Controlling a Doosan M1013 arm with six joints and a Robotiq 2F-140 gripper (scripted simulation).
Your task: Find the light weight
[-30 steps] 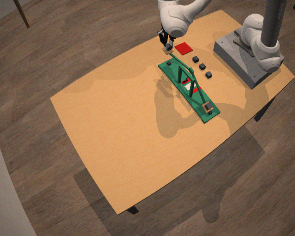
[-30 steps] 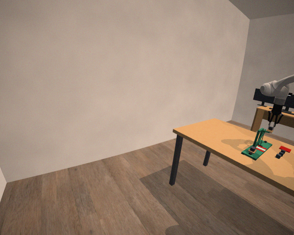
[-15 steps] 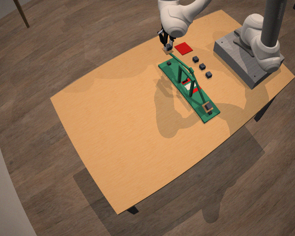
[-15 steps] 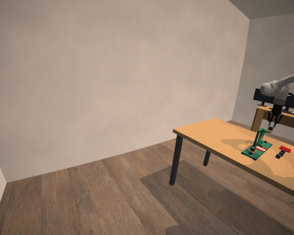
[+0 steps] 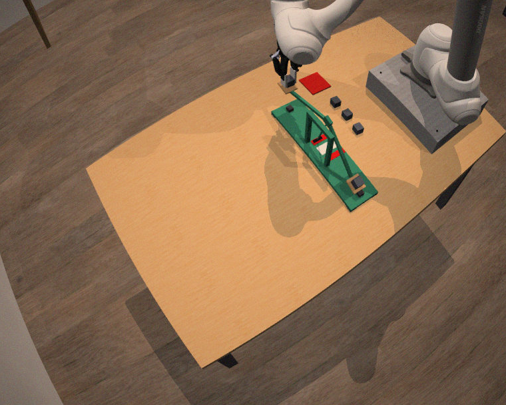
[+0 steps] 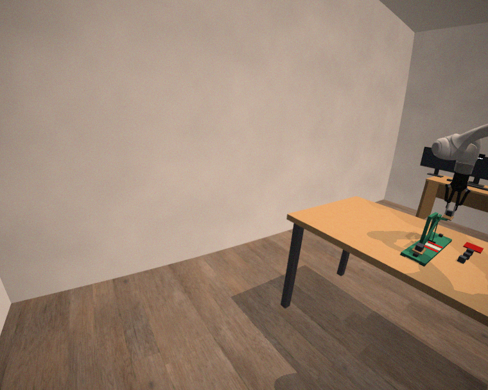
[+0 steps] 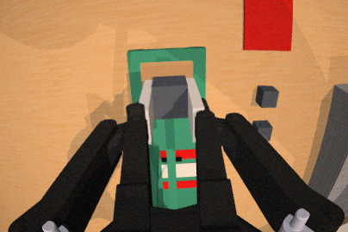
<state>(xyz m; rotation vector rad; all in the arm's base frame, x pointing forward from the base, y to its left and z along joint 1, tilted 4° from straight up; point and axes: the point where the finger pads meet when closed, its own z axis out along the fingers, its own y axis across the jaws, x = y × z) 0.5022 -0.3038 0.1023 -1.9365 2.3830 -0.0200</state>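
My gripper (image 5: 289,80) (image 6: 450,210) (image 7: 170,92) is shut on a dark grey weight (image 7: 169,103), at the raised far pan (image 5: 287,89) (image 7: 167,68) of the green rocker balance (image 5: 353,204) (image 6: 423,260). Whether that weight rests on the pan is hard to tell. The near pan (image 5: 349,185) is low and carries another dark weight (image 5: 357,180) (image 6: 419,246). The pointer (image 5: 317,139) shows over the red field on the raised pan's side. The red dish (image 5: 314,83) (image 6: 473,247) (image 7: 268,22) lies flat with nothing on it. Three loose weights (image 5: 335,101) (image 5: 347,114) (image 5: 357,128) stand in a row beside the balance, off the dish.
The grey robot base block (image 5: 399,110) stands on the table (image 5: 179,196) beyond the row of weights. The green upright frame (image 5: 308,126) rises at the balance's middle, with the tilted beam (image 5: 343,152) running through it. Small dark blocks (image 5: 289,108) (image 5: 360,194) sit at the balance base's ends.
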